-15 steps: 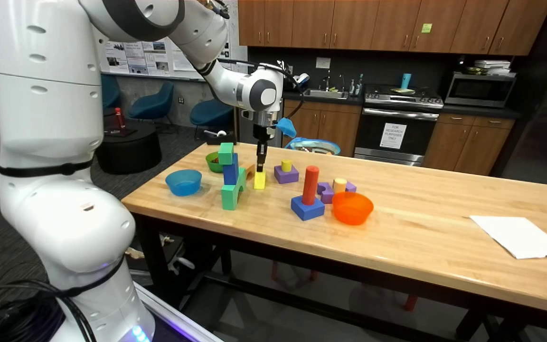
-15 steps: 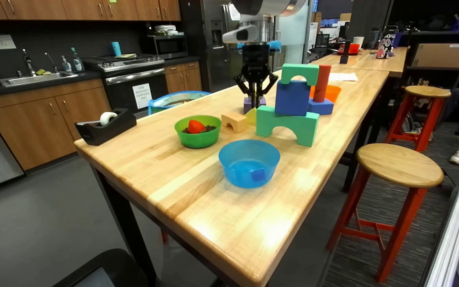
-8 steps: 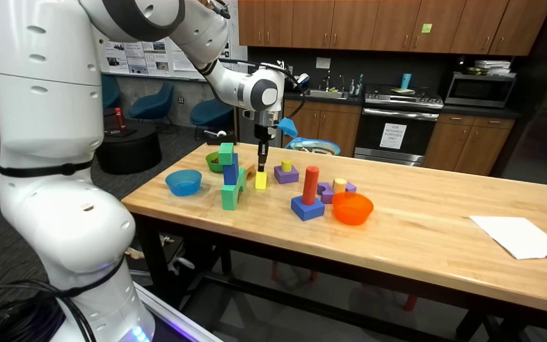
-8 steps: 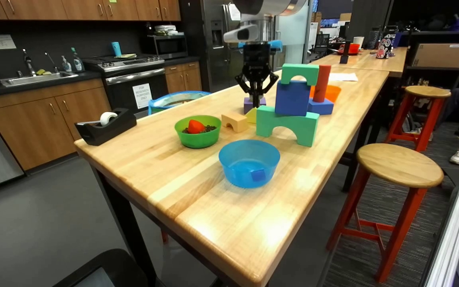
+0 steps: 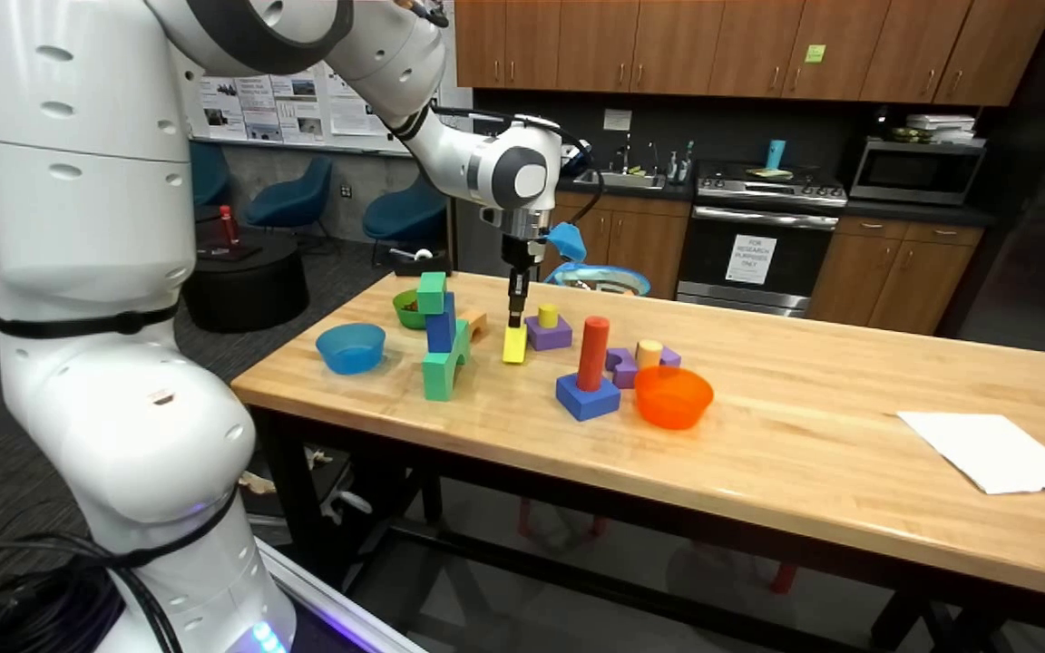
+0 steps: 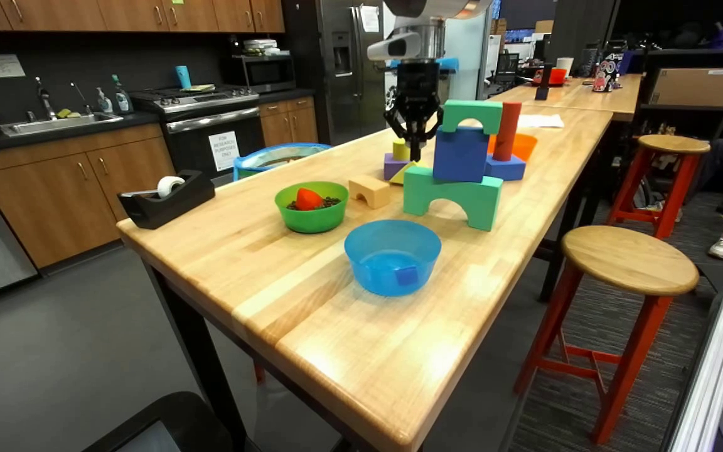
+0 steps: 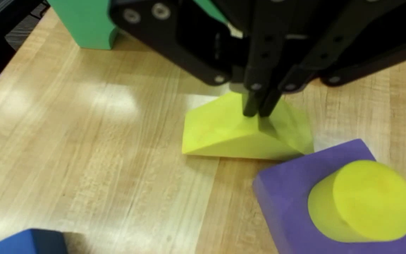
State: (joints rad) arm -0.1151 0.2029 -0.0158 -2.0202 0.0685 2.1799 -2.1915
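Over the table, my gripper stood with jaws nearly together; by the purple block, its ridge between them, sat the yellow wedge. I judged the step a carry, the next move calling for a kept grip.

the gripper now stands closer to the purple block than before, the yellow wedge beneath it likewise, farther from the tan arch; in an exterior view the yellow cylinder comes into sight.
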